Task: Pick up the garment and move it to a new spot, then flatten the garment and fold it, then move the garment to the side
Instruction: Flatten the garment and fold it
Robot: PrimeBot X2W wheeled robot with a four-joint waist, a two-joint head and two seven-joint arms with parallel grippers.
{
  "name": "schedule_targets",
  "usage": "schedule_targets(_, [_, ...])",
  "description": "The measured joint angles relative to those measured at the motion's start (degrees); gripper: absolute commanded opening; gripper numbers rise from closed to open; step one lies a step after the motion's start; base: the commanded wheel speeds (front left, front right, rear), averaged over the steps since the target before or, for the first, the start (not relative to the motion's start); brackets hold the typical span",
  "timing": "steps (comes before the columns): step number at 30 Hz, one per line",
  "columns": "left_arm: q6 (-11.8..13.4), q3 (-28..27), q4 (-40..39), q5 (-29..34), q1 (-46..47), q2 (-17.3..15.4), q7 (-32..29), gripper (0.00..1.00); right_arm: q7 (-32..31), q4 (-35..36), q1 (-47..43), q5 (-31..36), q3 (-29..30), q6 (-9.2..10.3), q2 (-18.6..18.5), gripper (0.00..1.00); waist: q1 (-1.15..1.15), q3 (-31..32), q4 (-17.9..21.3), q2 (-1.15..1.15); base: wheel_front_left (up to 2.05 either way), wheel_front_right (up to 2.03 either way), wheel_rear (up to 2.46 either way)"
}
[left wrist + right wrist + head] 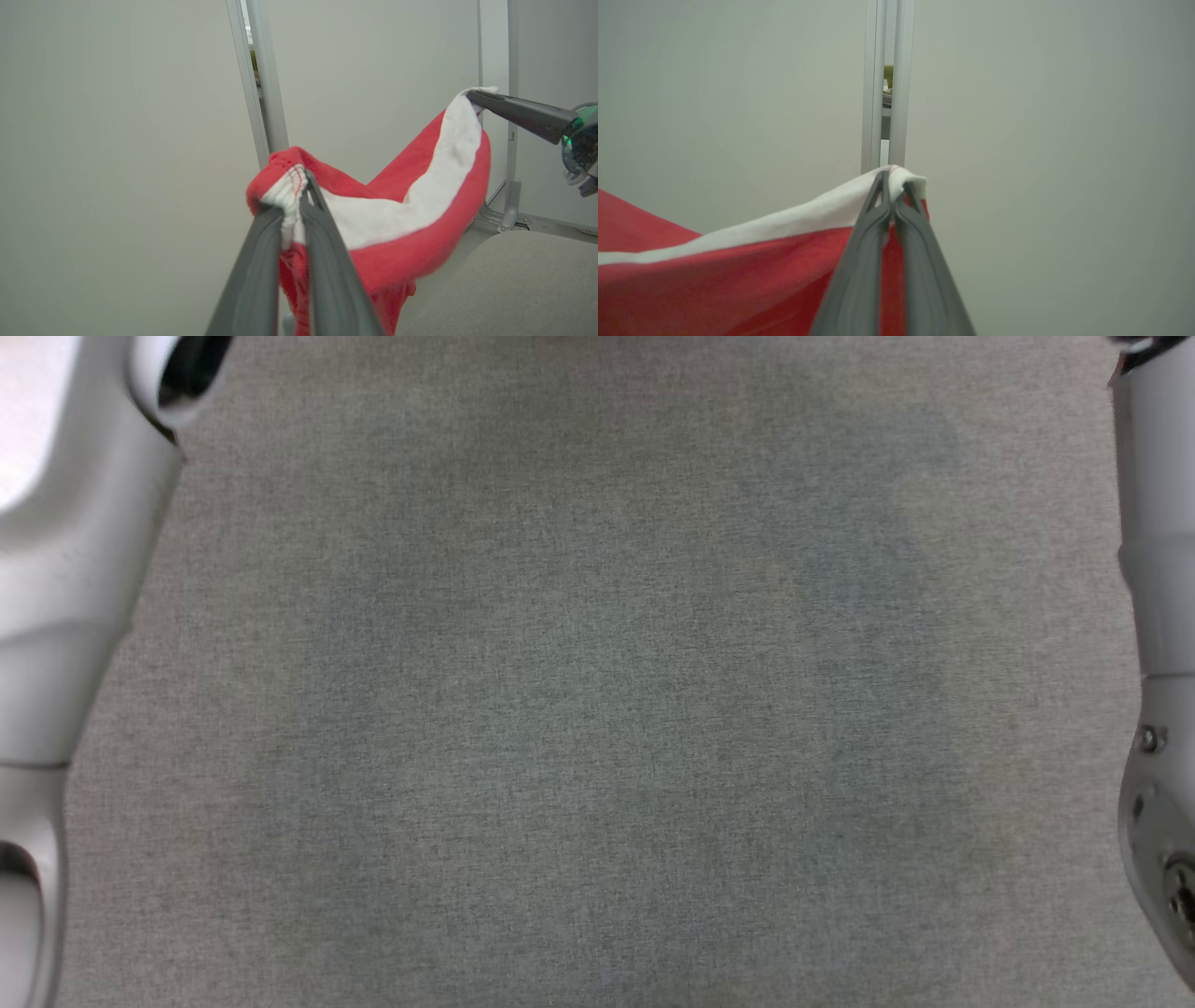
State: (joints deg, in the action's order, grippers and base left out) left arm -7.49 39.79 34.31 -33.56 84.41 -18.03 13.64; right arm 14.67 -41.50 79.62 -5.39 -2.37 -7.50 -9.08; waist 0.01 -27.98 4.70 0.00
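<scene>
Pale wall panels (117, 140) and a metal post (261, 93) are seen behind the work.

The left gripper (292, 196) has its fingers drawn almost together, and a bunched red-and-white corner of the garment (411, 261) is pinched between their tips. From that pinch a white band (448, 163) is carried up toward 2 o'clock in the left wrist view. There its far end is nipped by the right gripper (894, 179), whose fingers are pressed tight on the white cloth.

The garment is thus held in the air between the two grippers, touching nothing else that can be made out. Its long axis is laid from one gripper to the other, with the band uppermost and sagging in the middle. The red body is hung below the band, toward 6 o'clock. In the right wrist view the band is trailed away from the tips toward 8 o'clock, with red cloth beneath it.

A grey surface (514, 280) is seen at 5 o'clock in the left wrist view, below and beside the hanging cloth. In the head view the same grey weave is flanked by the left forearm (75, 569) at 9 o'clock and the right forearm (1158, 616) at 3 o'clock.
</scene>
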Motion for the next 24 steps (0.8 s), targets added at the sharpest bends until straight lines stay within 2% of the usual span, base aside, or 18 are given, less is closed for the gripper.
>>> schedule_targets(4, [0.0,2.0,1.0,-0.8,-5.2,0.1,1.0,0.0,0.2,0.1,-5.4,-0.9,-0.8,0.0,-0.1,0.0,0.0,-1.0,-0.6,0.0,0.0,0.0,0.0])
schedule_targets(10, [0.8,-1.3,-3.2,-1.4,-19.2,0.6,1.4,0.0,0.3,5.8,-20.7,-2.9,0.9,0.0,0.5,0.0,0.0,-0.1,-1.0,0.0,0.0,0.0,0.0])
schedule_targets(15, [2.6,-3.2,-9.8,1.1,-35.8,2.4,1.4,0.0,0.5,11.4,-36.1,-3.3,1.0,0.0,1.8,0.0,0.0,3.1,-1.3,0.0,0.0,0.0,0.0])
schedule_targets(24, [3.8,-4.5,-17.3,3.7,-59.5,2.5,1.4,0.0,0.5,20.4,-58.9,-5.2,-0.4,0.0,2.7,0.0,-0.03,10.3,-1.3,0.0,0.0,0.0,0.0])
